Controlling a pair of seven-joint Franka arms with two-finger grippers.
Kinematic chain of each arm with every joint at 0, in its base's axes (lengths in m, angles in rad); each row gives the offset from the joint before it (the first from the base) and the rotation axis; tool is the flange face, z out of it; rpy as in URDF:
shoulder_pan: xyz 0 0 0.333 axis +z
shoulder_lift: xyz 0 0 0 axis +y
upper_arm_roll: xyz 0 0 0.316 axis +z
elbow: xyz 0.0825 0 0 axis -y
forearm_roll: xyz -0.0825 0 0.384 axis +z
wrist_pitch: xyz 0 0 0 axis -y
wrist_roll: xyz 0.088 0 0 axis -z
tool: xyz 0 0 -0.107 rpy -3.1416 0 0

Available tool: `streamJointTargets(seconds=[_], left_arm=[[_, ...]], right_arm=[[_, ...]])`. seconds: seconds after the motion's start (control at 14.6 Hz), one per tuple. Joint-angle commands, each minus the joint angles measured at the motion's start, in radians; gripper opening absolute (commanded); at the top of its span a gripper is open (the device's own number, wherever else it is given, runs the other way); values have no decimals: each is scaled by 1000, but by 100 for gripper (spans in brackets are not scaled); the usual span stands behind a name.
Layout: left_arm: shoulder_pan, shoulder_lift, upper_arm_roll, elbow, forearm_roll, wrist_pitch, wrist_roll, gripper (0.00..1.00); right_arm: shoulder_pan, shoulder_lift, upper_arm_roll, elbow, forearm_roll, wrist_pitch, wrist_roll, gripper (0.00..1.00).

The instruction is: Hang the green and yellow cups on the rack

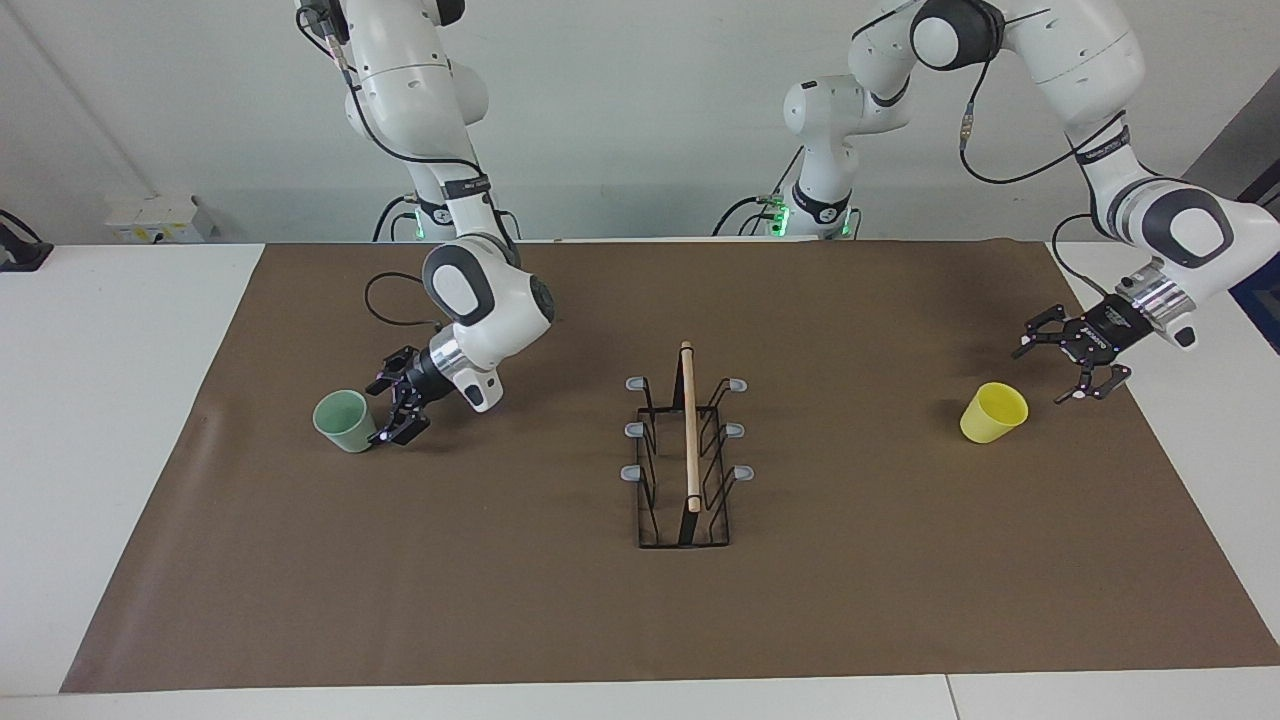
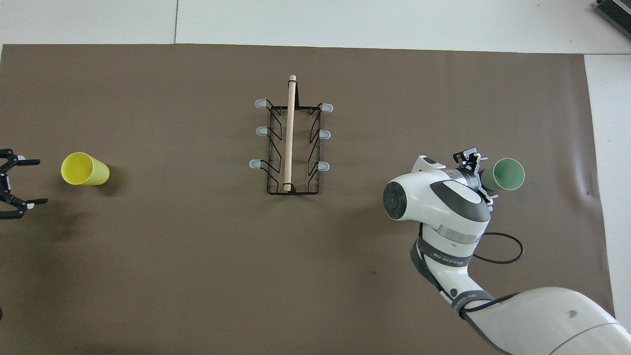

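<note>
Right end effector [image 1: 388, 407]: fingers spread, holding nothing. It sits low over the brown mat [image 1: 560, 620], just beside the green cup [image 1: 343, 421] on the rack-facing side. From overhead the fingertips flank the edge of the cup, but I can't tell whether they touch it. The arm's wrist tilts down toward the cup from the rack side.

Left end effector [image 1: 1068, 361]: fingers spread wide, holding nothing. It hangs over the mat's edge at the left arm's end of the bench [image 1: 120, 420], near the yellow cup [image 1: 993, 412] but clearly apart from it. Overhead shows only its fingers and part of the gripper body at the frame border.

Green cup: on the mat toward the right arm's end, standing upright, mouth up.

Yellow cup: on the mat toward the left arm's end, also standing upright, mouth up.

Rack [image 1: 686, 455]: mid-mat between the two cups, well apart from both. It stands upright, with a wooden dowel [image 1: 689, 425] along the top and three grey-capped prongs on each side. All prongs are bare; neither cup is hung.
</note>
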Motion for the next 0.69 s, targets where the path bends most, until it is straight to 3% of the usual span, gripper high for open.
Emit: streamJointTargets(seconds=[0.0,0.14,0.41,0.62], left_arm=[[10,-27,10,-55,-46,4,-16,100],[6,-14,10,-61,-81,14,-7,100],[35,94,-3,-20,-174,18,62,100],[4,105,-9,-29,-230,29,66,100]], right_arm=[[-24,-30,1,-48,-48,47,-15,100],[-53,-25,1,-46,-60,70,-9,100],[-71,-24,1,-49,-86,85,-3,100],[-87,-22,1,-49,-94,102,11,100]])
